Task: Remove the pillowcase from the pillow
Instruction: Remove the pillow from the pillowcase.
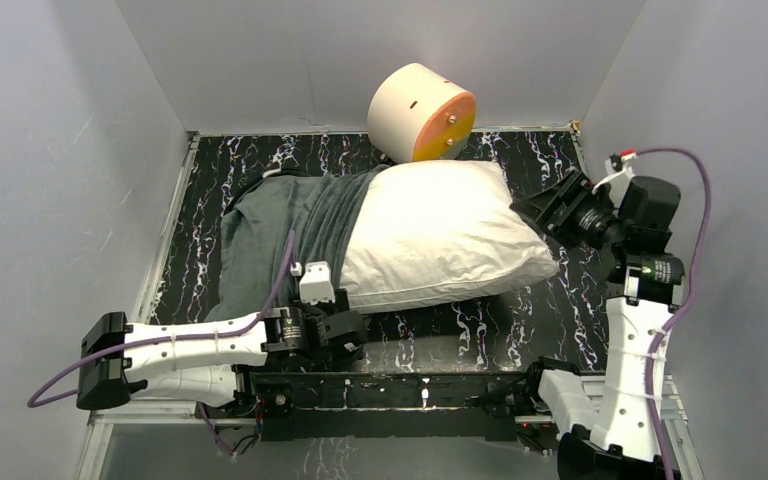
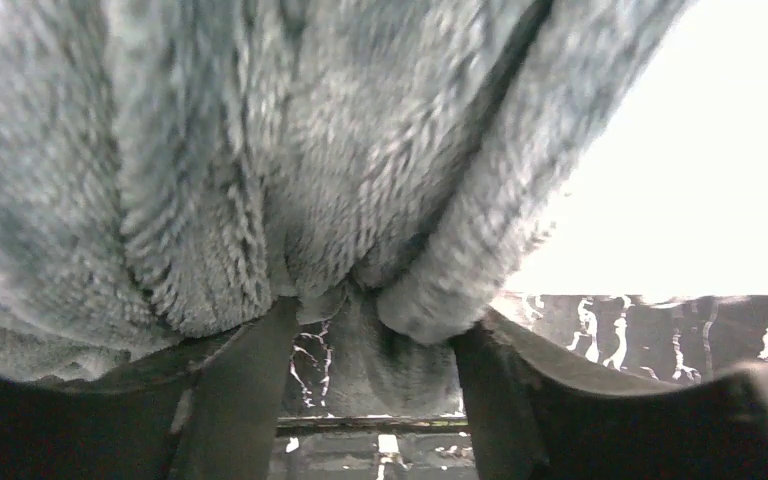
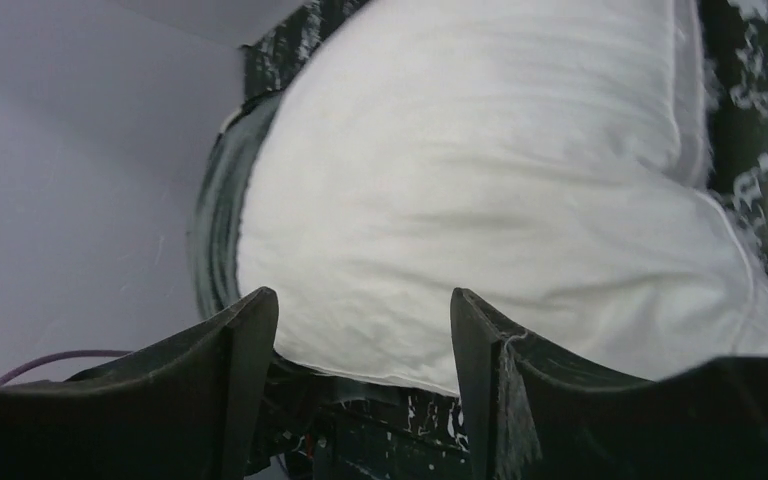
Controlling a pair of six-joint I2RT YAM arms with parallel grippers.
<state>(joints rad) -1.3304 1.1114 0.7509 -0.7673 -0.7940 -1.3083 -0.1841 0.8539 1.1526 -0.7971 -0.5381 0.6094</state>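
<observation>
The white pillow (image 1: 440, 235) lies across the middle of the table, its right half bare. The dark grey plush pillowcase (image 1: 280, 225) is bunched over its left end. My left gripper (image 1: 345, 325) sits at the near edge of the pillowcase. In the left wrist view grey pillowcase folds (image 2: 260, 180) fill the left and middle of the frame and hang down to the fingertips. The left gripper (image 2: 375, 320) has its jaws apart, with a fold resting between the tips. My right gripper (image 1: 538, 207) is just off the pillow's right end. In the right wrist view it (image 3: 360, 300) stands open and empty before the pillow (image 3: 480, 190).
A cream-and-orange cylinder (image 1: 422, 113) lies at the back, just behind the pillow. Grey walls close in the black marbled tabletop (image 1: 520, 310) on three sides. A purple cable (image 1: 280, 270) from the left arm runs over the pillowcase.
</observation>
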